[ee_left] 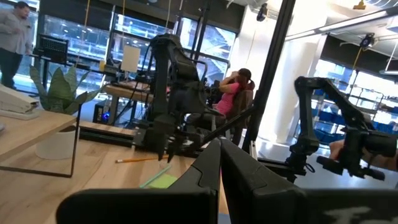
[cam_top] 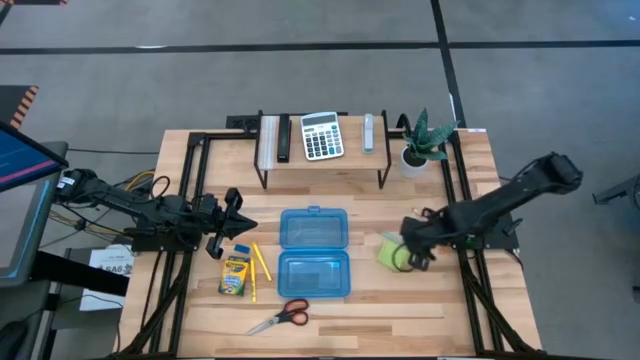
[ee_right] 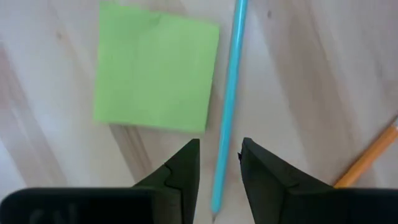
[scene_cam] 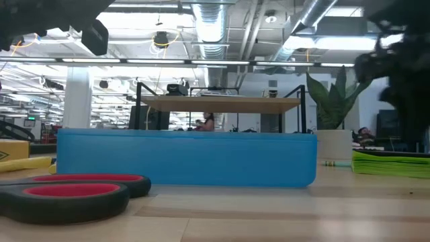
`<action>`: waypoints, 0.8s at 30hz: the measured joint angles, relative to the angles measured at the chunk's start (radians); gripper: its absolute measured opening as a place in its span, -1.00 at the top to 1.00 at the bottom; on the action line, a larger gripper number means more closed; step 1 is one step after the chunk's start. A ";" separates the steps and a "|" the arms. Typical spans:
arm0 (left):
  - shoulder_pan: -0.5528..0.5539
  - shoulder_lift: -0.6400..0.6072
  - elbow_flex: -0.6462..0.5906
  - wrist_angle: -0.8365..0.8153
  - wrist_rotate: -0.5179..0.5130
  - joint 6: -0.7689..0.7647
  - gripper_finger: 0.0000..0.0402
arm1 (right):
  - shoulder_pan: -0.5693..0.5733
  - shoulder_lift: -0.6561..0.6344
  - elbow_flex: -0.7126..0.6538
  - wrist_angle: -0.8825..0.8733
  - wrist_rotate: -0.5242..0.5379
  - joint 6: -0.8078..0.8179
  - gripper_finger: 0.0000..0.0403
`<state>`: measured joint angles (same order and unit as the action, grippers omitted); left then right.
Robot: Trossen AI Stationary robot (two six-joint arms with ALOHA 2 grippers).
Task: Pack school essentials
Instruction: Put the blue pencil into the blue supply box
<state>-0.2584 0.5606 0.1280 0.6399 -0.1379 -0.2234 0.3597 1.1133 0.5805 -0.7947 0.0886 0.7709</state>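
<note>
My right gripper [ee_right: 220, 148] points down over the table to the right of the blue case, open. Its fingertips stand on either side of a thin light-blue pencil [ee_right: 228, 87] without touching it. The lime-green sticky-note pad [ee_right: 155, 67] [cam_top: 391, 253] lies flat beside that pencil, and an orange pencil [ee_right: 372, 157] lies farther off. My left gripper [cam_top: 236, 222] [ee_left: 220, 155] hovers shut left of the case, above the yellow pencils [cam_top: 260, 263], the tiny blue eraser [cam_top: 240, 249] and the crayon box [cam_top: 235, 275]. The red-handled scissors [cam_top: 283, 316] [scene_cam: 67, 191] lie near the front edge.
An open blue pencil case [cam_top: 314, 253] [scene_cam: 187, 158] lies in the middle of the table. At the far edge a low shelf [cam_top: 322, 165] carries a calculator [cam_top: 322, 135]; a potted plant [cam_top: 424, 142] stands beside it. People are in the room beyond.
</note>
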 joint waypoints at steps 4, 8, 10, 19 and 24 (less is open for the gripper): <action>0.000 0.000 0.000 0.001 -0.001 0.000 1.00 | 0.085 -0.080 -0.092 0.026 -0.004 0.100 0.33; 0.000 0.000 0.000 0.002 -0.006 0.000 1.00 | 0.170 -0.076 -0.143 0.040 -0.004 0.181 0.31; 0.000 0.000 0.000 0.002 -0.008 0.000 1.00 | 0.200 -0.053 -0.153 0.043 0.008 0.211 0.29; 0.000 0.000 0.000 0.003 -0.008 0.000 1.00 | 0.229 0.086 -0.154 0.081 0.025 0.250 0.21; 0.000 0.000 0.000 0.003 -0.008 0.000 1.00 | 0.229 0.133 -0.146 0.088 0.028 0.250 0.34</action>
<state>-0.2584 0.5604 0.1280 0.6427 -0.1458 -0.2236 0.5888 1.2460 0.4343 -0.7065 0.1166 1.0214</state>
